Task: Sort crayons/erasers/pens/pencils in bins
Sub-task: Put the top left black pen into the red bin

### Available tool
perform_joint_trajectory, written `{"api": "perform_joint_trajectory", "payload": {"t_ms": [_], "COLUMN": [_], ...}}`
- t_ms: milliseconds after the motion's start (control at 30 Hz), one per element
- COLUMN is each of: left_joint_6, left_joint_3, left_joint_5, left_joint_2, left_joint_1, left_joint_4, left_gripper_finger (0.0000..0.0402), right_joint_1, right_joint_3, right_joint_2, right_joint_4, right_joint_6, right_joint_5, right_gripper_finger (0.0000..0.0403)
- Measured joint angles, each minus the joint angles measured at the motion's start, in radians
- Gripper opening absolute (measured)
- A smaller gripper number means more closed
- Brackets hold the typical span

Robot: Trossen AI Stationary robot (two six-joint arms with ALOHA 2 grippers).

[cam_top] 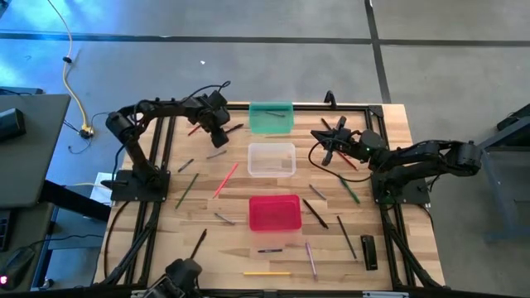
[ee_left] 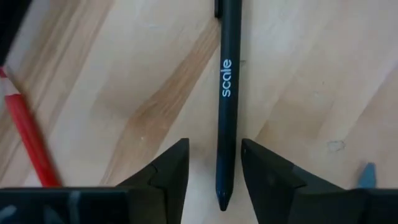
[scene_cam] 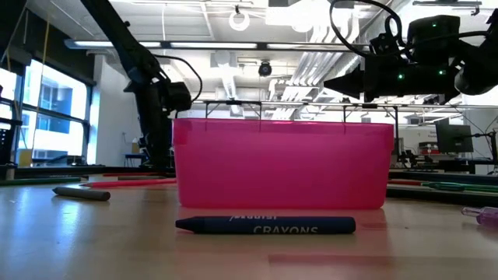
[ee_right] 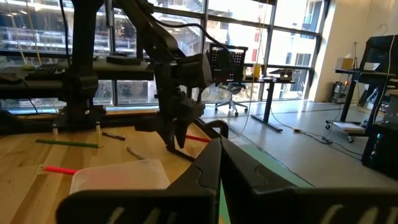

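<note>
A black pen (ee_left: 228,106) marked "scale" lies flat on the wooden table. My left gripper (ee_left: 214,177) is open just above the table, one finger on either side of the pen's tip end; in the high view it (cam_top: 218,132) is left of the teal bin (cam_top: 271,118). A red pencil (ee_left: 25,137) lies beside it. The clear bin (cam_top: 272,159) and the red bin (cam_top: 275,212) stand in a row toward the near edge. My right gripper (cam_top: 327,142) is shut and raised, right of the clear bin; nothing shows between its fingers (ee_right: 219,155).
Pencils, pens and crayons lie scattered around the bins: a red pencil (cam_top: 225,180), a green one (cam_top: 186,190), a yellow one (cam_top: 267,272), dark pens (cam_top: 315,213). A black block (cam_top: 368,251) lies near right. A blue crayon (scene_cam: 264,225) lies before the red bin. A dark stick (cam_top: 277,114) lies in the teal bin.
</note>
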Motion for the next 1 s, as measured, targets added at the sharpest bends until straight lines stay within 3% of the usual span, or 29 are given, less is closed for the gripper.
{"api": "perform_joint_trajectory", "payload": {"t_ms": [233, 633, 1000], "left_joint_6": [0.031, 0.107, 0.069], "left_joint_3": [0.004, 0.003, -0.006], "left_joint_5": [0.025, 0.031, -0.039], "left_joint_2": [0.026, 0.029, -0.018], "left_joint_1": [0.006, -0.014, -0.010], "left_joint_4": [0.004, -0.019, -0.051], "left_gripper_finger": [0.0115, 0.0017, 0.0011], "right_joint_1": [0.000, 0.000, 0.000], "right_joint_3": [0.000, 0.000, 0.000], "right_joint_2": [0.000, 0.000, 0.000], "right_joint_4": [-0.001, -0.002, -0.003], "right_joint_6": [0.000, -0.001, 0.005], "right_joint_5": [0.000, 0.000, 0.000], "right_gripper_finger": [0.0000, 0.0000, 0.0000]}}
